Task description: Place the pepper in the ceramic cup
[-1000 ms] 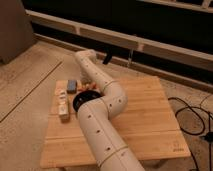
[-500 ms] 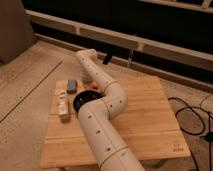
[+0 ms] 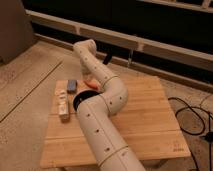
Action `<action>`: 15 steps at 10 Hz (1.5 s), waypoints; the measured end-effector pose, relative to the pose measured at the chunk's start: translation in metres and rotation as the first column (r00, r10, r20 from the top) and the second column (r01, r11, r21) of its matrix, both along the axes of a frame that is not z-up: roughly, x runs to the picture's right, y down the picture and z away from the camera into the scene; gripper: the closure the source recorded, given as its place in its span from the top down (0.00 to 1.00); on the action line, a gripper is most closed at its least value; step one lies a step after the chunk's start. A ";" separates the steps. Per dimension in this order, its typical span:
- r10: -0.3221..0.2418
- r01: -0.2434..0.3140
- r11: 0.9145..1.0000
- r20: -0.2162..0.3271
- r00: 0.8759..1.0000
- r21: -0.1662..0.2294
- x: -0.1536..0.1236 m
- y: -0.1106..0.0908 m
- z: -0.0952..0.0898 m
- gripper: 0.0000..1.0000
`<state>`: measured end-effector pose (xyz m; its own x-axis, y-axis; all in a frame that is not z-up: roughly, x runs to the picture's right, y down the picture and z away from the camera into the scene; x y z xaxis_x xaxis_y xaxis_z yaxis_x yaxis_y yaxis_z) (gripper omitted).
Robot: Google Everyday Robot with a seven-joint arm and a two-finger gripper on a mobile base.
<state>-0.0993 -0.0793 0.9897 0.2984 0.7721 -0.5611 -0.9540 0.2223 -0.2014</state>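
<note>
The biggest thing is the wooden table [image 3: 150,120], and the robot's long white arm [image 3: 107,100] lies over it, going from the bottom of the view up to the far left side. Next is a round dark bowl [image 3: 78,101] on the left part of the table. The arm covers most of it. It is the only open dish I can see, so I think it is the ceramic cup the pepper has to go into. Just left of the bowl is a white packet [image 3: 62,103]. Near the far edge sits a small grey-blue block [image 3: 72,85]. The gripper [image 3: 85,78] hangs down from the end of the arm, a little way above the table, between the block and the pepper. It is squeezed tight. The pepper [image 3: 91,84] is the smallest thing. It is a thin red-orange bit held up off the table at the gripper's tip, a little to the picture's right, just past the bowl. Its long side runs mostly left to right. So the bowl is very near, toward the front from the pepper. The pepper looks pinched, not only touched. I cannot see how deep the bowl is.
</note>
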 end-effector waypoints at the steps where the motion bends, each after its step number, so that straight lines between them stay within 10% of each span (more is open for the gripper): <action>1: -0.026 0.026 0.999 0.020 0.999 0.019 0.004 -0.007 -0.001 0.10; 7: -0.106 0.108 0.994 0.110 0.988 -0.009 0.014 0.013 0.012 0.75; 15: -0.216 0.231 0.969 0.150 0.965 -0.090 0.020 0.058 0.029 0.79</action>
<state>-0.0798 -0.0208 1.0191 0.5368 0.6154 -0.5772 -0.8437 0.3966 -0.3618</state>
